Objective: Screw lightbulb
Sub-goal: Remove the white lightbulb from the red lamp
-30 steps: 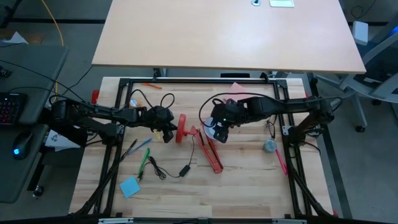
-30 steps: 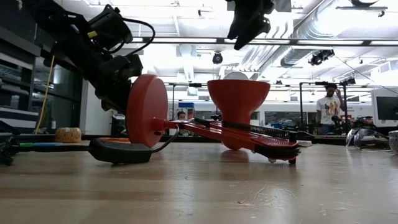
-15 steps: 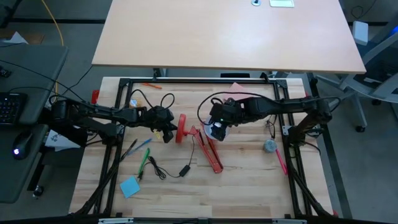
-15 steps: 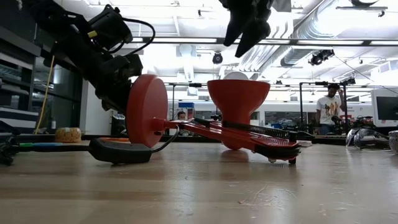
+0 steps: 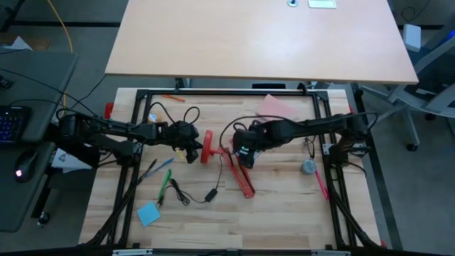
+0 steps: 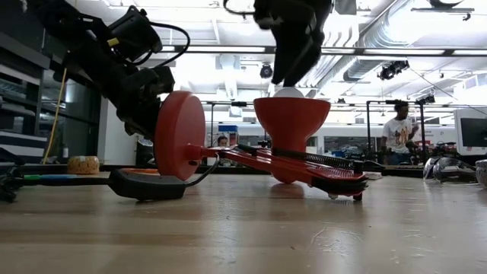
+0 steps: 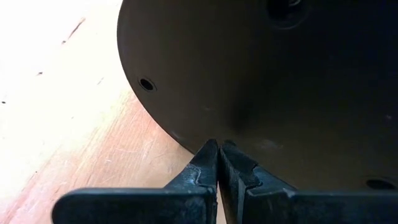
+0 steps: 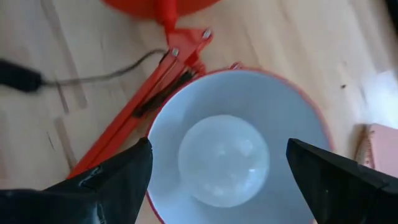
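A red desk lamp lies on the wooden table, with its round base standing on edge and its jointed arm flat on the boards. Its shade opens upward. The lightbulb sits in the shade's white inside, and its white top shows above the rim. My right gripper hangs open just above the shade, pointing down, one finger on either side of the lightbulb and apart from it. My left gripper is shut against the base. My left gripper presses its shut fingertips against the dark underside of the lamp's base, near the disc's lower edge. It comes slanting down from the table's left side. The base stands on edge with its rim on the table.
The lamp's black cord with its switch lies in front of the lamp. Green and blue pens and a blue note lie near left. A grey round object and a red pen lie at the right, pink paper at the back.
My right gripper has come down toward the lamp's shade and a little toward the table's left, and its fingers have opened wider. It now stands right over the lightbulb. The lamp and my left gripper have kept still.
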